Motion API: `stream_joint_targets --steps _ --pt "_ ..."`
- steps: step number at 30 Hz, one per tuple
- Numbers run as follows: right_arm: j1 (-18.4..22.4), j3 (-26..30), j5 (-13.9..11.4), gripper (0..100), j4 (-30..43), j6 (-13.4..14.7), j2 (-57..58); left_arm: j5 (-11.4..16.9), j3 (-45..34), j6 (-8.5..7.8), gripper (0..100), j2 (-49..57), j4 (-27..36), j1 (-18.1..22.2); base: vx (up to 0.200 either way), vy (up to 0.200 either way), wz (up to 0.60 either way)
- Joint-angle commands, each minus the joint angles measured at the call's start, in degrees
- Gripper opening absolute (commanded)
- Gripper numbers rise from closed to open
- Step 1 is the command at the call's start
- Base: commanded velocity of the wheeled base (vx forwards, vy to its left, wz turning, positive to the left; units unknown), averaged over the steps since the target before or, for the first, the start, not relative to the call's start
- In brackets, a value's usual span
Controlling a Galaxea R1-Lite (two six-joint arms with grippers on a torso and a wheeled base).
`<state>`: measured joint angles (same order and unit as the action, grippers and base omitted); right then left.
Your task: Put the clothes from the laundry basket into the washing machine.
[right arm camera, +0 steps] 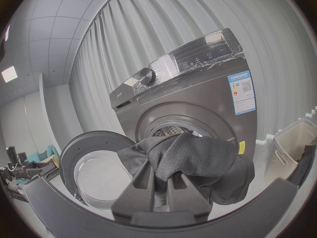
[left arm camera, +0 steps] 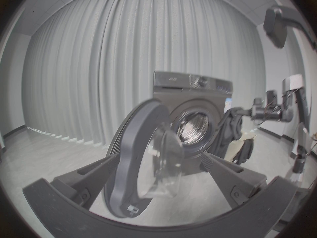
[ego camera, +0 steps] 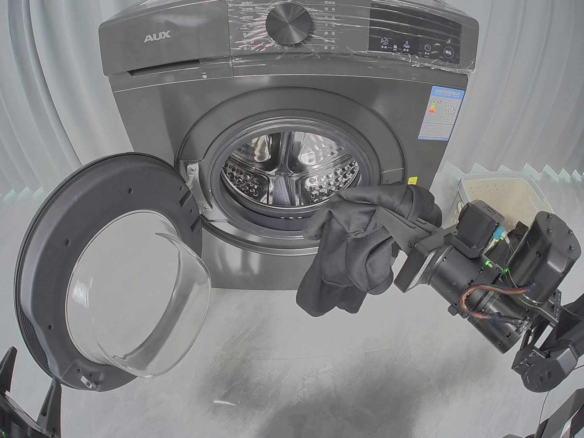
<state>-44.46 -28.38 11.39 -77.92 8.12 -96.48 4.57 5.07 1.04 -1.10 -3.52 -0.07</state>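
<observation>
A dark grey garment hangs from my right gripper, which is shut on it just in front of the lower right rim of the washing machine's round opening. The steel drum behind it holds nothing that I can see. In the right wrist view the fingers pinch the bunched cloth. The cream laundry basket stands on the floor to the machine's right, with another dark cloth draped over its rim. My left gripper is open and holds nothing, low at the left.
The machine's round door is swung wide open to the left, its glass bowl facing out. It stands between my left gripper and the opening. Grey floor spreads in front of the machine. White curtains hang behind.
</observation>
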Motion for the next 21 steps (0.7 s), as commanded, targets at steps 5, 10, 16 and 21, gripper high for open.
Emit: stream_joint_targets --steps 5,10,16,21 --pt "-2.1 -5.5 -0.8 0 -3.6 0.5 -6.5 18.2 5.7 0.63 100 -20.1 -3.8 -0.5 0.000 0.000 0.00" --pt "-2.2 -7.5 -4.1 0 -3.8 0.6 -8.1 21.4 5.7 -1.04 100 -38.0 -18.9 -1.9 0.000 0.000 0.00" --pt "-2.3 -13.1 -5.7 0 -3.6 0.8 -11.7 21.4 5.7 -1.65 100 -51.2 -29.6 -8.3 0.000 0.000 0.00" --pt "-3.3 -18.0 -5.5 0 -3.4 0.8 -15.7 21.3 6.4 -1.74 100 -59.3 -32.4 -15.7 0.000 0.000 0.00"
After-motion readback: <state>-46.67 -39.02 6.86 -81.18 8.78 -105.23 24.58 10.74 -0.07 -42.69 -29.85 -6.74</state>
